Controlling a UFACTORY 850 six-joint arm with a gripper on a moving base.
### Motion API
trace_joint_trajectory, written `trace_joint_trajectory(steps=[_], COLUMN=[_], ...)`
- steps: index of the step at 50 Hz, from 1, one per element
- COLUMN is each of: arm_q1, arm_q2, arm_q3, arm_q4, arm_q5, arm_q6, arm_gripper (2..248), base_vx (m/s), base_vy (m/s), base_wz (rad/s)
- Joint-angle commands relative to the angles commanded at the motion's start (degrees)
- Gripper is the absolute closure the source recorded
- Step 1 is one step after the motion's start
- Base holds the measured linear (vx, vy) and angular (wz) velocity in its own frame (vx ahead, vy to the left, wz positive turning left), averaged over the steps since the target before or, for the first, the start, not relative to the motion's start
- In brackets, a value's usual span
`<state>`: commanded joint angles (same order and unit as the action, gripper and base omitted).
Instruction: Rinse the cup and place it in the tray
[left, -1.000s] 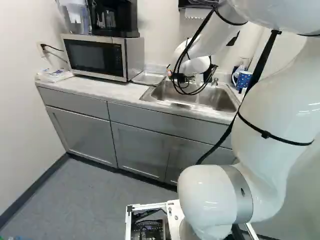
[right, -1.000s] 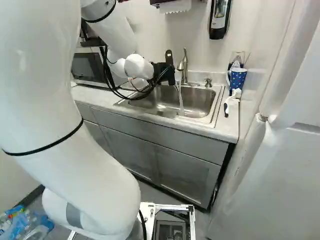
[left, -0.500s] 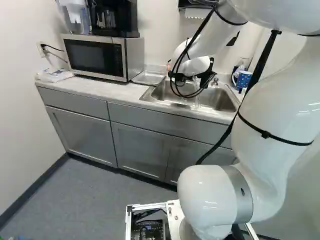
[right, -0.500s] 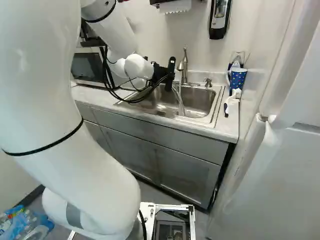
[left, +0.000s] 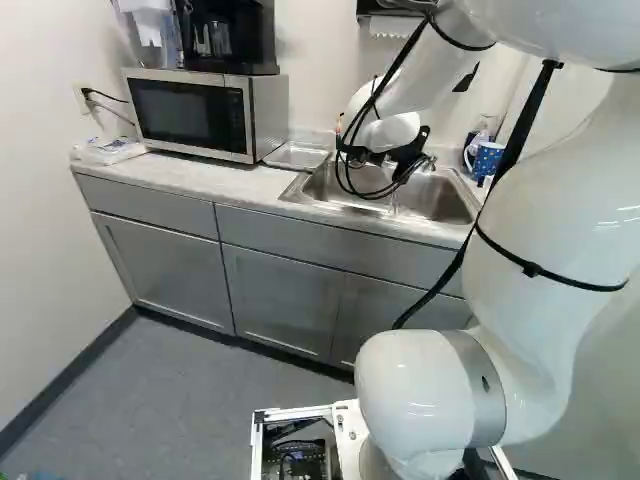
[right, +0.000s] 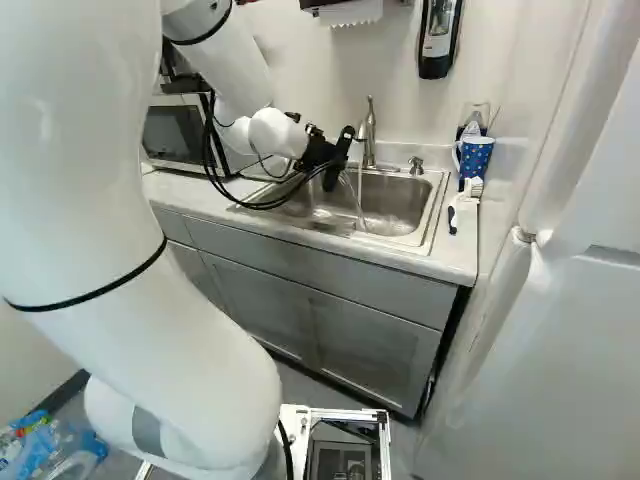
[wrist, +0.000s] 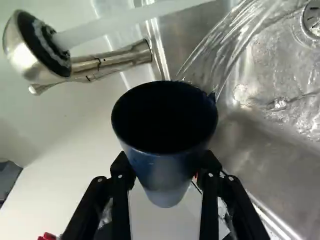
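The tilted, dark-blue cup (wrist: 167, 175) spills water above the sink (right: 400, 205); the silvery tray (left: 297, 156) lies beside the microwave (left: 190, 113).

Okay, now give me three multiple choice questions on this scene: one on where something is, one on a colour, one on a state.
1. Where is the tray?
A) On top of the microwave
B) Between the microwave and the sink
C) On the floor

2. What colour is the outside of the cup in the gripper?
A) Blue
B) Yellow
C) Red

3. How is the faucet?
A) Off and dry
B) Covered by a cloth
C) Running

1: B, since the left base view shows it on the counter, right beside the microwave and short of the sink.
2: A, since the wrist view shows a blue outer wall, paler toward the base.
3: C, since the wrist view shows a stream leaving its head, and water splashing into the sink.
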<state>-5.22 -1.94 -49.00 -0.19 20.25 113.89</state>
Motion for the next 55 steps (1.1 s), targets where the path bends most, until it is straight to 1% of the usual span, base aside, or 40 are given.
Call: trace_joint_trajectory(steps=[6,55], arm_q1=[0.0,0.0], arm_q2=[0.0,0.0], arm_q3=[0.0,0.0], arm_q4=[0.0,0.0], arm_q5=[0.0,0.0], arm_q6=[3.6,3.6], arm_gripper=[125,125], base_vx=[0.0,0.0], base_vy=[0.0,0.0], base_wz=[0.0,0.0])
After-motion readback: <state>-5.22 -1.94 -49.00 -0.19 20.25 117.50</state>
